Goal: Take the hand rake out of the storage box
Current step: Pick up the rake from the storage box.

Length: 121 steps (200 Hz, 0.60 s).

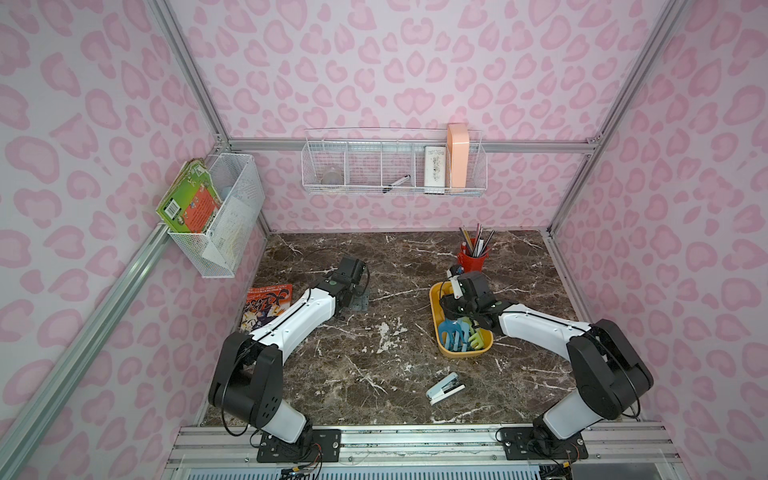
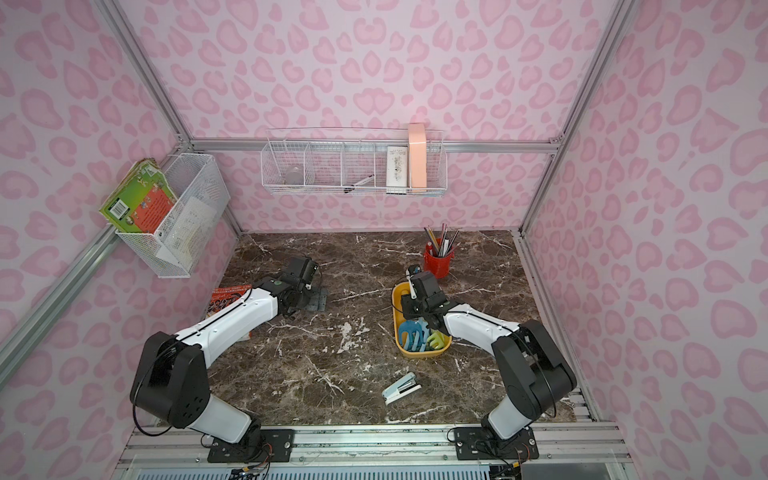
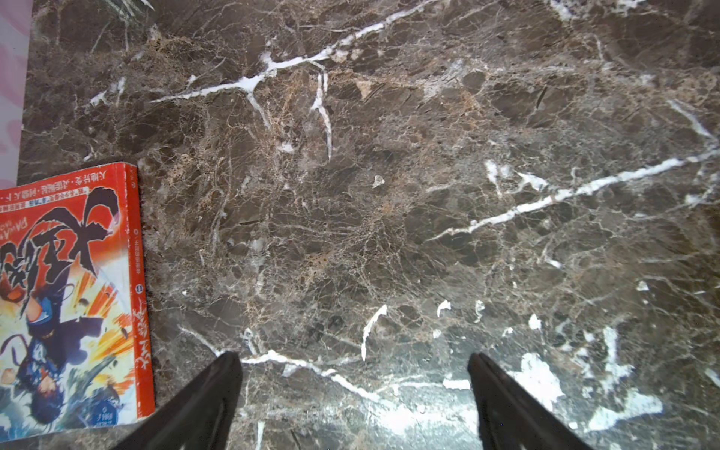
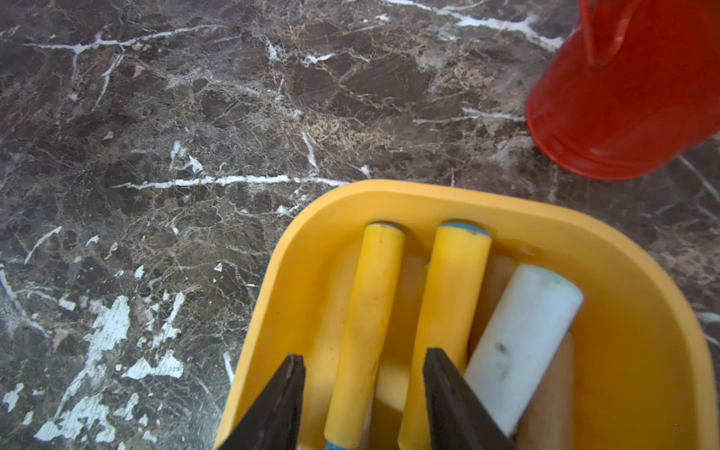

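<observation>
Jaws of your right gripper stand about half spread inside the box, one on each side of a yellow handle. A sliver of gap shows on both sides, so nothing is gripped yet. That handle runs straight away from the wrist along the box's length, its blue-capped end close to the far wall. The jaws sit across it, which suits a pinch.

A second yellow handle lies parallel just beside it, so close that one jaw has to slip between the two. A white one lies beyond. In a top view the rake shows blue curved tines at the box's near end, behind the wrist. I judge the straddled handle to be its own, but the arm hides the join, so check before you lift. The cup stands just past the box's far end.

Your left gripper hangs wide open and empty over bare marble, well apart from the box — the right arm is nearer.

Box, handles and cup carry no writing. The comic beside the left gripper has big black brush characters on red — I cannot read them.
</observation>
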Tool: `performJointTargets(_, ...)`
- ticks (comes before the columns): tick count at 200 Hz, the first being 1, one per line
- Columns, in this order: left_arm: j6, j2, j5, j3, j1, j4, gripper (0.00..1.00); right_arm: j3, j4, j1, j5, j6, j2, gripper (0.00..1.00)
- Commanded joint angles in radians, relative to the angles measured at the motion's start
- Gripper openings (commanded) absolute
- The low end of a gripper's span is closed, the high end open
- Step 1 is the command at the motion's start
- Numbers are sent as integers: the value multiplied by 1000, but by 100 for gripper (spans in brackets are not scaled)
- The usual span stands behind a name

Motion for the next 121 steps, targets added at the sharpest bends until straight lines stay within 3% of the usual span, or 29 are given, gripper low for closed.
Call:
performJointTargets(1,-13,-2,-9,12,0,-21,95,15,-26,1,-23,13,16,46)
performJointTargets(121,-13,-13,-20,3,-1,-18,95,66,-94,39,-20,68,100,42)
